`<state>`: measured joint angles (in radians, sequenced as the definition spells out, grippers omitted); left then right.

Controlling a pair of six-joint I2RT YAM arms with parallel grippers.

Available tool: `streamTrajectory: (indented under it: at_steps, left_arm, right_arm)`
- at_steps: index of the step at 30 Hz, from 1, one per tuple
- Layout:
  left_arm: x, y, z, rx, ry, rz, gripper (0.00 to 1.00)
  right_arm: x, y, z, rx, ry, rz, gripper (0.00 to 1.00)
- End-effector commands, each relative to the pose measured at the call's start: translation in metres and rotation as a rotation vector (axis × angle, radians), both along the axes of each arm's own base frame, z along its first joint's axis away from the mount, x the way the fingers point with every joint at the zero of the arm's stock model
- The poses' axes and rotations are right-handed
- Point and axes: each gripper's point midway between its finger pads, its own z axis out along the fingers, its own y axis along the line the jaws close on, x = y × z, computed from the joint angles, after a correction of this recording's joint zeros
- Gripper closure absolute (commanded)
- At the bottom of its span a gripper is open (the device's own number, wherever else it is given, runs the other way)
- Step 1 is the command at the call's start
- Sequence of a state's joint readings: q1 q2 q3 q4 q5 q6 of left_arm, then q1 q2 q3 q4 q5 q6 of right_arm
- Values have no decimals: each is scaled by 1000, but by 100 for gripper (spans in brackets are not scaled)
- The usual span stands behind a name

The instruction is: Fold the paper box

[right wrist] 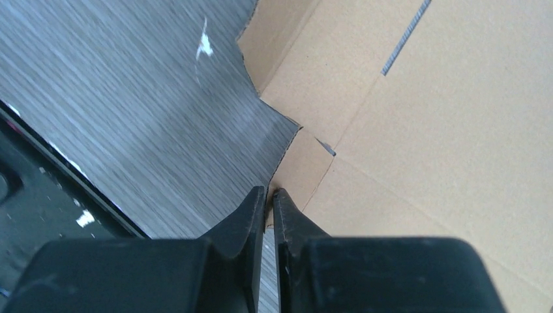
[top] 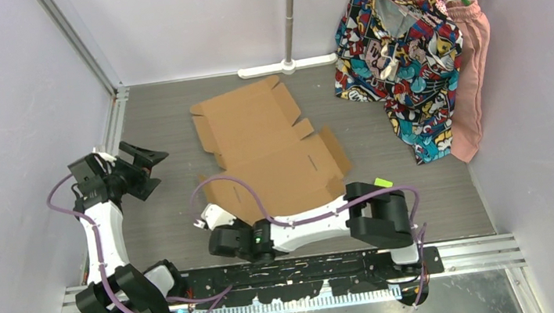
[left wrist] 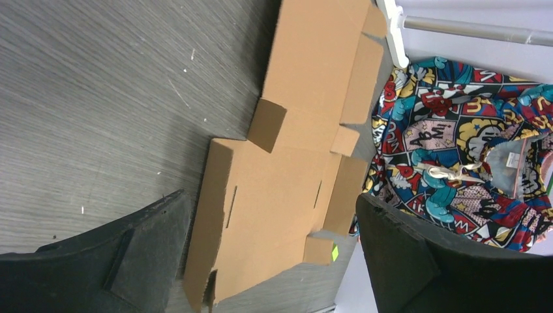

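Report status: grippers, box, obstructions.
Left gripper open, off to the side. Right gripper nearly shut at a corner tab, grip unconfirmed. Paper box lying unfolded. Nothing on it.

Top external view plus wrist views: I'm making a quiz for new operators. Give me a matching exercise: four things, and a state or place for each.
1 paper box
2 left gripper
3 right gripper
4 patterned garment

A jaws wide apart, empty
B hanging, far right
C lying unfolded
D jaws pinched on a box tab

Pairs: 1-C, 2-A, 3-D, 4-B

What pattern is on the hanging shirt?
The shirt has a multicolour comic-book print, clearest in the left wrist view.
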<state>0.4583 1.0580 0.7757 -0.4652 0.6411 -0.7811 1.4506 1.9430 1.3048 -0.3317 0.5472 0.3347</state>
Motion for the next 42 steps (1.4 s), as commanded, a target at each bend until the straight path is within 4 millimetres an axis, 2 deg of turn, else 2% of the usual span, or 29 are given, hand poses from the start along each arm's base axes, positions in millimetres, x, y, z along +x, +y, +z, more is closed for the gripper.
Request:
streamTrajectory:
  at_steps: [1,6,7,9,10,12,16,18,21,25,27,30,34,38,42]
  left_arm:
    - [8,-2,22,17,-106,-56,3]
    - [13,-5,15,-9,-120,-78,0]
    - [14,-6,12,-18,-121,-86,0]
    - [17,-5,5,-34,-102,-88,0]
    - [18,-5,1,-45,-94,-87,0]
    - [23,-2,-5,-58,-87,-64,0]
    - [40,9,-9,-67,-84,-13,0]
    - [53,15,-10,-79,-77,-2,0]
    - [81,17,-15,-135,-64,-28,0]
    - [109,21,-31,-123,-18,-20,0]
    - [126,15,-35,-131,-3,-45,1]
    - [149,-11,-47,-103,49,-124,6]
    - [169,-28,-71,-40,114,-163,12]
    - [175,-29,-91,-2,175,-173,16]
    - [171,-22,-96,53,202,-157,16]
  right_arm:
    - [-10,-14,11,10,-16,113,86]
    - [-18,-31,13,-21,-49,209,84]
    - [-18,-36,16,-25,-58,211,80]
    - [-15,-48,23,-4,-74,190,47]
    - [-13,-54,30,16,-84,170,36]
    - [-8,-66,43,68,-76,144,27]
    - [15,-83,87,254,5,64,21]
    - [34,-93,101,330,65,3,21]
    - [63,-103,110,396,183,-79,22]
    - [96,-106,110,377,260,-143,25]
    - [110,-105,105,356,288,-183,28]
    - [118,-96,95,377,369,-200,30]
    - [130,-93,85,389,416,-242,30]
    - [131,-94,81,402,448,-252,30]
    - [130,-97,76,403,468,-254,30]
